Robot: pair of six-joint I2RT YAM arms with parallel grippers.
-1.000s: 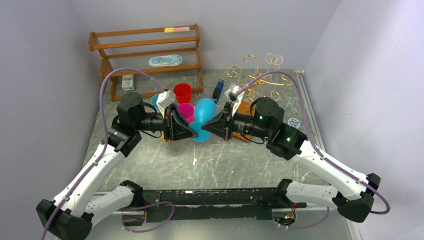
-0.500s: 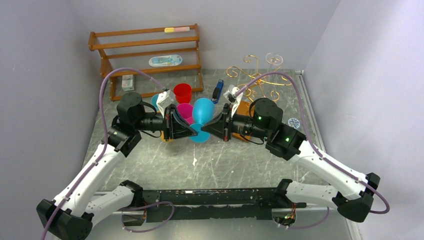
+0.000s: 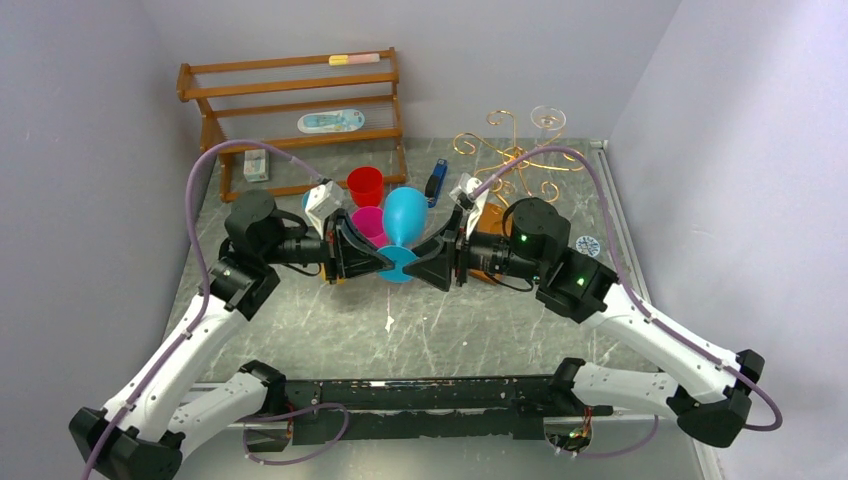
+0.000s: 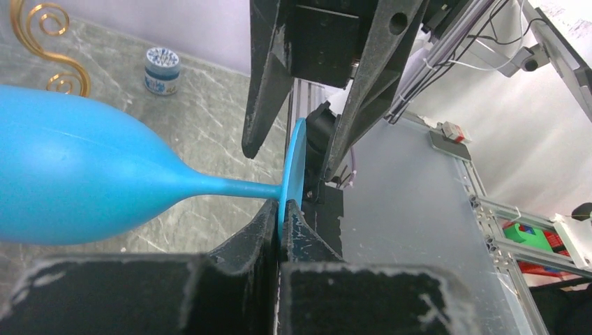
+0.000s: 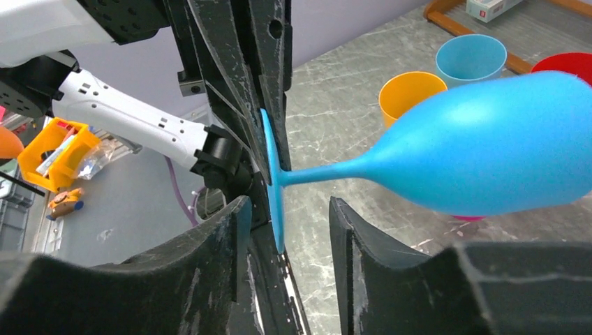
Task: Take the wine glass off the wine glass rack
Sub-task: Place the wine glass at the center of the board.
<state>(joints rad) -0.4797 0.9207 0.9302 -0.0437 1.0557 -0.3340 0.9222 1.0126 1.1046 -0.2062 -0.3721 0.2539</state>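
The wine glass [image 3: 404, 215] is opaque bright blue, with a rounded bowl, a thin stem and a flat round foot. It is off the rack, in the air over the middle of the table. It is tilted, with the bowl lower and toward the far edge. The left gripper [image 4: 280, 209] pinches the rim of its foot. The wine glass rack [image 3: 500, 150] is thin gold wire with curled arms. It stands upright near the far right corner, with a clear glass at its top.
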